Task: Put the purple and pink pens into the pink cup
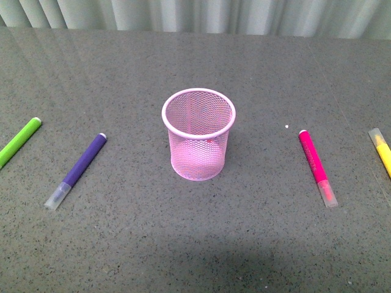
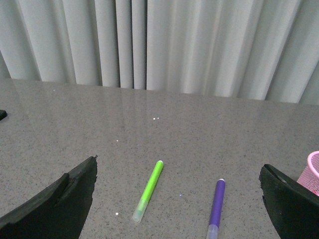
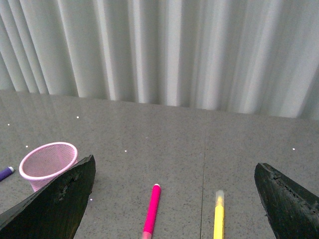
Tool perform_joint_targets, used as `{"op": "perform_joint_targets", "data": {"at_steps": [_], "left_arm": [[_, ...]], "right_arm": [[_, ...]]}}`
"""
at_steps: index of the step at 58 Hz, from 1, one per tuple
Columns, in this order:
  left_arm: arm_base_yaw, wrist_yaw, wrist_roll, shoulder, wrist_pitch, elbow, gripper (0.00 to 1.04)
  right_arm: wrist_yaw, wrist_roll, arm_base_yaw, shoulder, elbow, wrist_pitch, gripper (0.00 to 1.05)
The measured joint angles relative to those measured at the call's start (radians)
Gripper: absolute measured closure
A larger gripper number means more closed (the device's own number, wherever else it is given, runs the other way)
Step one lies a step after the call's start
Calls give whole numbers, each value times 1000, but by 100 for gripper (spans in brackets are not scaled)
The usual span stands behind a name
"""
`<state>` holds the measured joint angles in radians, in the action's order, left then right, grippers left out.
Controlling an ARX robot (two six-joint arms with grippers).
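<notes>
While both pens lie flat on the grey surface (image 1: 183, 256), the pink cup (image 1: 198, 155) stands upright at centre, with nothing seen inside.

Purple pen (image 1: 79, 169): well left of the cup, clear cap toward the robot; green marker (image 1: 18, 141) further left.

Pink pen (image 1: 316, 166): well right of the cup, cap also near; yellow marker (image 1: 383, 151) beyond it.

Left jaws: spread wide, holding nothing, raised off the surface on the purple pen's side.

Right jaws: likewise wide and empty, on the pink pen's side.

Judgement: pens are light, stiff and smooth-barrelled, so likely to roll or slip. Pinch mid-barrel across the width, not on the cap. Cup looks light and could tip if a pen knocks its rim.
</notes>
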<state>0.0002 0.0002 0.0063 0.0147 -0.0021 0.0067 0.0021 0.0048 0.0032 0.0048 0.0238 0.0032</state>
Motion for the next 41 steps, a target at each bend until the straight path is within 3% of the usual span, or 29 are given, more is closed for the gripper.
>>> {"op": "perform_joint_targets", "data": {"at_steps": [41], "left_arm": [[0,0,0,0,0,0,8]], "right_arm": [[0,0,0,0,0,0,7]]}}
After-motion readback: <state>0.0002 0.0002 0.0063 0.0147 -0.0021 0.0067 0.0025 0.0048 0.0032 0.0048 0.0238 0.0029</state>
